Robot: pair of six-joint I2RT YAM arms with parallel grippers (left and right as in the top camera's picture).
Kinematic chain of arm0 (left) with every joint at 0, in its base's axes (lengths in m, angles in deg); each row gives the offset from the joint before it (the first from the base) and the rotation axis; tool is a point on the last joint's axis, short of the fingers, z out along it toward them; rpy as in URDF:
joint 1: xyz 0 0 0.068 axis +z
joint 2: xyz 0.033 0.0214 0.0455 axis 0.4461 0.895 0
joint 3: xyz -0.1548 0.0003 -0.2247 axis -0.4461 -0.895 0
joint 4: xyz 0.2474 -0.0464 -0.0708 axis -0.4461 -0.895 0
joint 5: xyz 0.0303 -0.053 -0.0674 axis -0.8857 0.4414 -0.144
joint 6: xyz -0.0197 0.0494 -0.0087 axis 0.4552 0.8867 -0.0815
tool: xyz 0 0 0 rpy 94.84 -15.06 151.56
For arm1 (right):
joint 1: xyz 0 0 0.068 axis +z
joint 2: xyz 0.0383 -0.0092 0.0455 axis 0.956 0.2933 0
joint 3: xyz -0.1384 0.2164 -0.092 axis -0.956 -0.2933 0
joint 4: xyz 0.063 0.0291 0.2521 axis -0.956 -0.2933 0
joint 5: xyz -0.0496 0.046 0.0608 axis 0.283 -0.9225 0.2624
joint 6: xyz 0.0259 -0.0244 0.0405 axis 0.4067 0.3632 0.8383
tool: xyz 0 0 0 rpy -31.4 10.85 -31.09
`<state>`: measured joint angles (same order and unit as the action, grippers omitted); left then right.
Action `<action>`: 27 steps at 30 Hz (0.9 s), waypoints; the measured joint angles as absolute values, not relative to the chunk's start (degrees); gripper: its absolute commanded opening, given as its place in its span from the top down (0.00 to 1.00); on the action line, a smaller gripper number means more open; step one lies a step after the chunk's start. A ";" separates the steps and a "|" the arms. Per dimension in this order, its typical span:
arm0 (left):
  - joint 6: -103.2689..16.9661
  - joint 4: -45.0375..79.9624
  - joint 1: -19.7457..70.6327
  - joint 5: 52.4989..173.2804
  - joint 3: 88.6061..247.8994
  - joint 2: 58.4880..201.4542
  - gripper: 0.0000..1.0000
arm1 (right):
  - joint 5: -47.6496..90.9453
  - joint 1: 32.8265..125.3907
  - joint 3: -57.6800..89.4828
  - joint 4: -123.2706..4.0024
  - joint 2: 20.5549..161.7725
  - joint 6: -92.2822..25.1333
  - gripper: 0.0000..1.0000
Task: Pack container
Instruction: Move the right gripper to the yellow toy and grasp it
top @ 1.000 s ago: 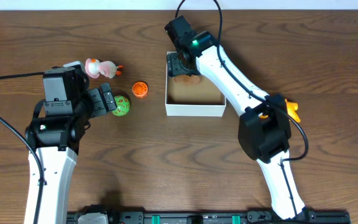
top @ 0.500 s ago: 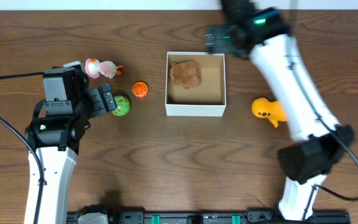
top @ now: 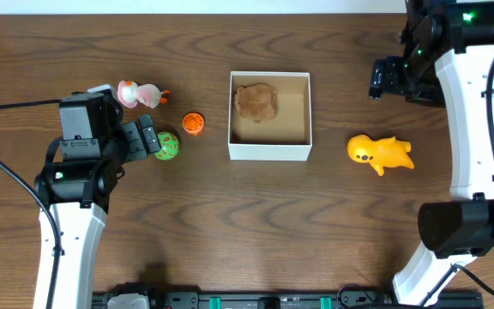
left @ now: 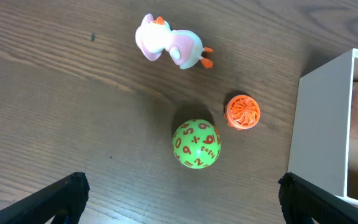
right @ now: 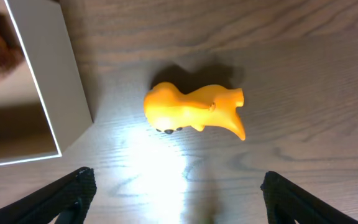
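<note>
The container (top: 270, 152), a square white-walled box with a tan inside, stands mid-table and holds a brown toy (top: 256, 100). A yellow toy (top: 381, 154) lies to its right. A green ball (top: 167, 146), an orange ball (top: 194, 124) and a pink duck (top: 137, 93) lie to its left. My left gripper (top: 147, 137) is open and empty beside the green ball (left: 196, 144). My right gripper (top: 382, 79) is open and empty, raised above the yellow toy (right: 194, 110), right of the container (right: 48, 68).
In the left wrist view the pink duck (left: 168, 47), orange ball (left: 243, 111) and the container's left wall (left: 319, 124) lie ahead of the open fingers (left: 182, 193). The table's far edge runs close behind the right arm.
My right gripper has lifted out of the container and swung right, leaving the brown toy inside. The left arm has not moved.
</note>
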<state>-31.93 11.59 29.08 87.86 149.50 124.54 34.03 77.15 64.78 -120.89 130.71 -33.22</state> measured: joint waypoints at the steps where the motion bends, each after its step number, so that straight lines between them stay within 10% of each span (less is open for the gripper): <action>1: -31.93 11.59 29.08 87.86 149.50 124.54 0.02 | 33.94 77.15 63.52 -120.74 130.69 -33.51 0.11; 27: -31.93 11.62 29.08 87.86 149.50 124.54 0.02 | 30.55 80.50 28.11 -100.58 108.31 -41.31 0.08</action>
<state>-31.93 11.62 29.08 87.86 149.50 124.54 30.55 80.50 28.11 -100.58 108.31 -41.31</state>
